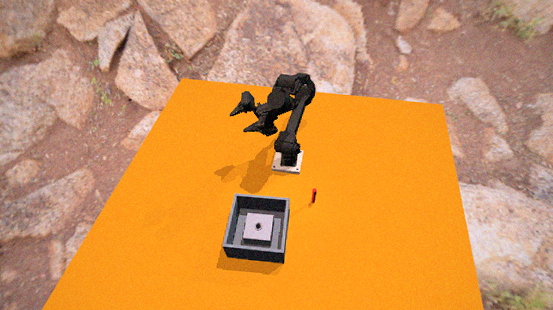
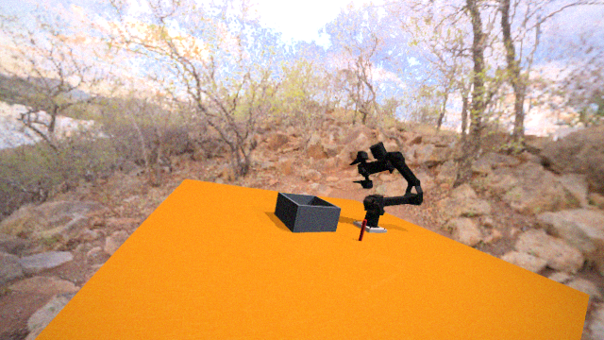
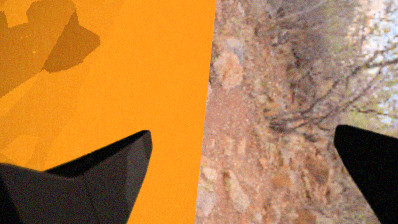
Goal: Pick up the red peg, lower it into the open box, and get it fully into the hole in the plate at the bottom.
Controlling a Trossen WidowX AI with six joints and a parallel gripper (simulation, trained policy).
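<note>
The red peg (image 1: 313, 195) (image 2: 362, 230) stands upright on the orange table, to the right of the box in the top view. The dark grey open box (image 1: 254, 254) (image 2: 317, 220) stands on the table. On its bottom lies a pale square plate (image 1: 250, 234) with a round hole (image 1: 258, 226); nothing stands in the hole. My gripper (image 1: 238, 123) (image 2: 352, 173) (image 3: 242, 136) is open and empty, high above the table, behind the box and to the left of the arm's base in the top view. The peg and box are out of the wrist view.
The arm's pale base plate (image 1: 278, 167) (image 2: 379, 230) is on the table behind the box and peg. The orange table (image 1: 372, 264) (image 2: 212, 283) (image 3: 165, 75) ends at a straight edge in the wrist view, with rocky ground beyond. The arm's shadow falls on the table behind the box.
</note>
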